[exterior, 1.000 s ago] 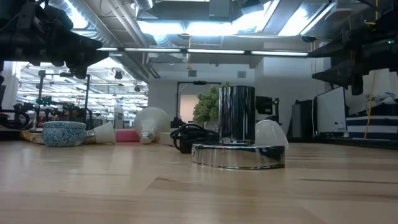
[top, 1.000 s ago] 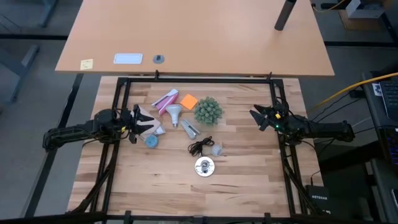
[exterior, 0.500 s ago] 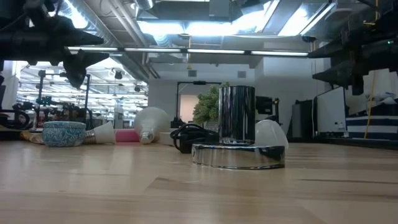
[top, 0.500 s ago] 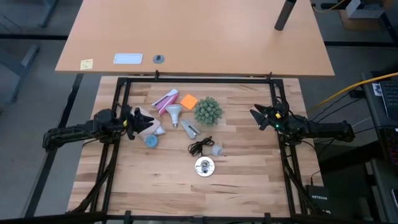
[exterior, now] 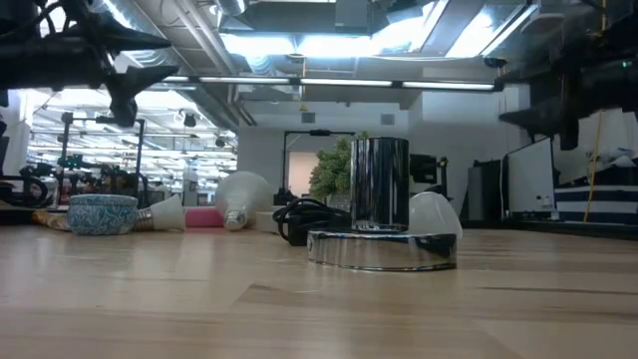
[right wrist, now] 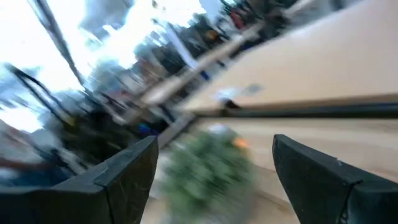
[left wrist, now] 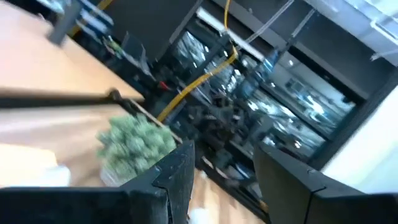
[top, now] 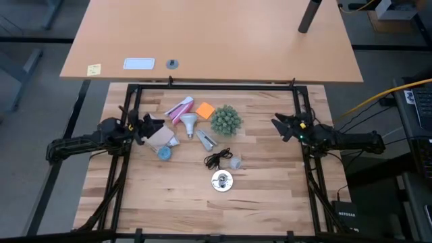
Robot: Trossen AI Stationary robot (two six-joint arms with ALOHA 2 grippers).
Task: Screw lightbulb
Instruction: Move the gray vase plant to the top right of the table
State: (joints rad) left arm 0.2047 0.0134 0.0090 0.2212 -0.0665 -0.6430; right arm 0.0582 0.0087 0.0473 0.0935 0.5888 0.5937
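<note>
The white lightbulb [top: 189, 123] lies on its side on the wooden table [top: 270, 196], left of the green plant ball [top: 225, 119]. In the low view the lightbulb [exterior: 239, 197] points its silver base at the camera. The shiny metal socket [top: 222, 181] with its black cord [top: 217, 158] stands nearer the front. My left gripper [top: 148, 125] is open and empty, above the table to the left of the bulb. My right gripper [top: 275, 123] is open and empty at the table's right side, to the right of the plant ball.
A beige item [top: 160, 137], a blue bowl [top: 164, 153], a pink item [top: 179, 109], an orange square [top: 204, 110] and a grey-silver oblong item [top: 206, 140] lie around the bulb. A small frosted bulb [top: 235, 162] lies by the cord. A black frame [top: 216, 87] borders the table.
My left gripper has risen a little over the beige item and tipped up from slanting down to about level. It stays open and empty.
</note>
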